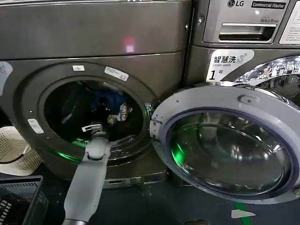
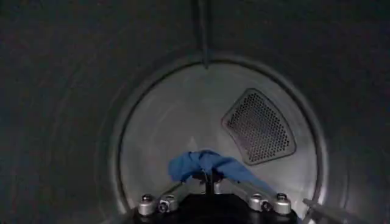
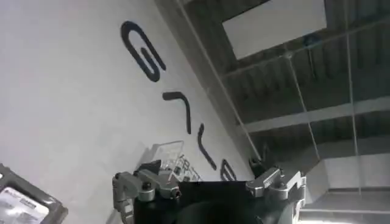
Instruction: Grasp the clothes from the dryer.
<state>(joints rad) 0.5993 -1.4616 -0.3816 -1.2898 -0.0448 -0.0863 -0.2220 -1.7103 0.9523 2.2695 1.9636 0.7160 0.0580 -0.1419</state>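
Left gripper inside the dryer drum, closed on blue clothes low near the drum's front rim. Soft, light, floppy fabric; best pinched at a bunched fold. Right gripper raised toward ceiling, spread open, empty.

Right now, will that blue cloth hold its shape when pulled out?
Probably floppy: the clothes droop to both sides of the left claw. Likely light: a small bundle inside the wide dryer. The right claw points toward the ceiling, idle.
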